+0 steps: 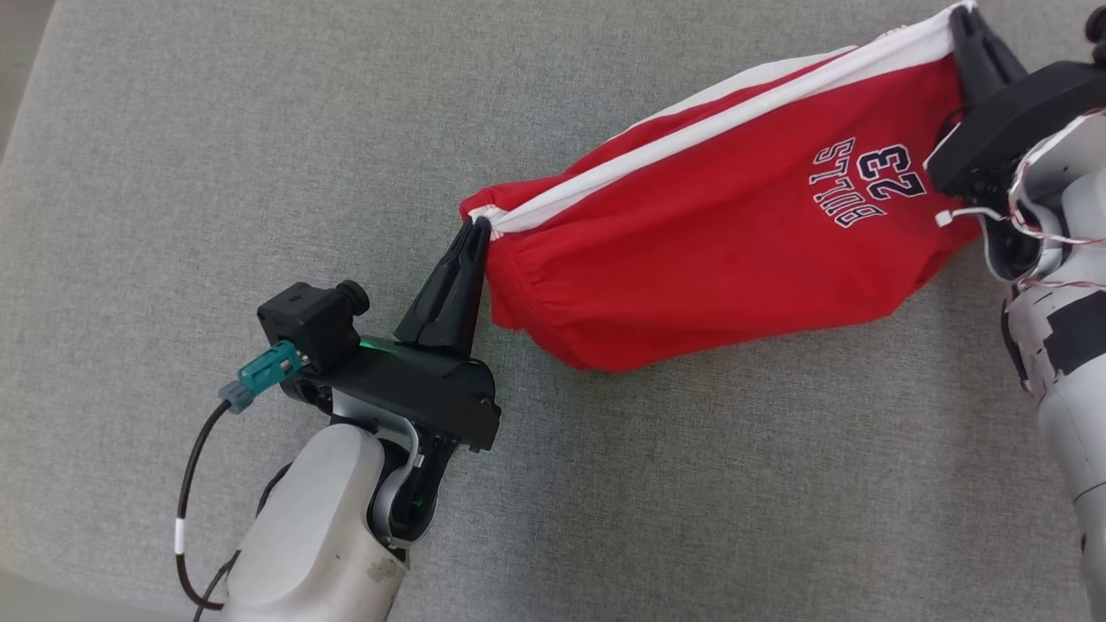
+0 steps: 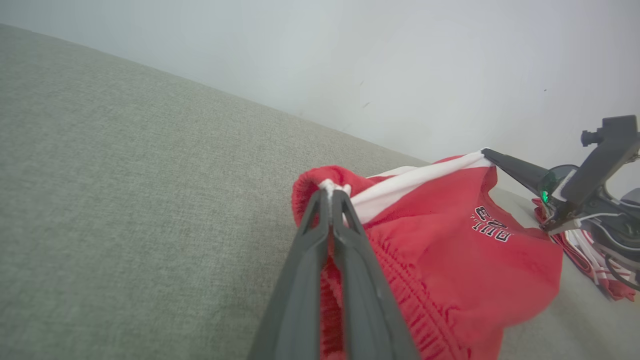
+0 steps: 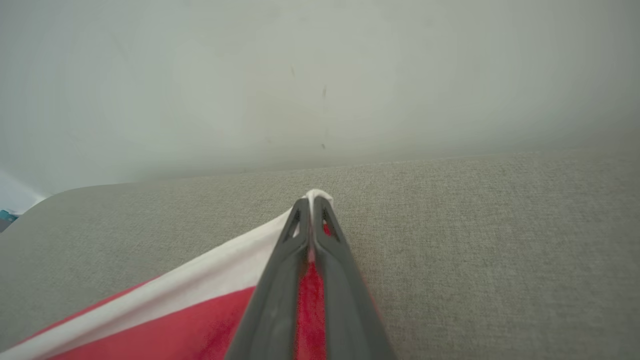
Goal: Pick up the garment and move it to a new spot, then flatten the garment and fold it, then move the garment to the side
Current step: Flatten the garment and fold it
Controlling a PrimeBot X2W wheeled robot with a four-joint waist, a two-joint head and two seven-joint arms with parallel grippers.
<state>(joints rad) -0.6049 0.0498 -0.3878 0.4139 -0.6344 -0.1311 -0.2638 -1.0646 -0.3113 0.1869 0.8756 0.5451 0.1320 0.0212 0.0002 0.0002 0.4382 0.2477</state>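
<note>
The garment (image 1: 717,233) is a pair of red shorts with a white side stripe and a dark "BULLS 23" print, stretched between my two grippers above the grey cloth surface. My left gripper (image 1: 473,226) is shut on the waistband corner at the garment's left end; the left wrist view shows the same pinch, gripper (image 2: 328,196) on the gathered red garment (image 2: 450,260). My right gripper (image 1: 966,19) is shut on the white-striped corner at the upper right. In the right wrist view the gripper (image 3: 312,201) pinches white cloth of the garment (image 3: 165,320). The lower part sags toward the surface.
A grey fabric surface (image 1: 259,155) spreads under everything, with wide free room to the left and front. A pale wall (image 2: 400,65) rises behind it. In the left wrist view, more red-and-white cloth (image 2: 595,270) lies under the right arm.
</note>
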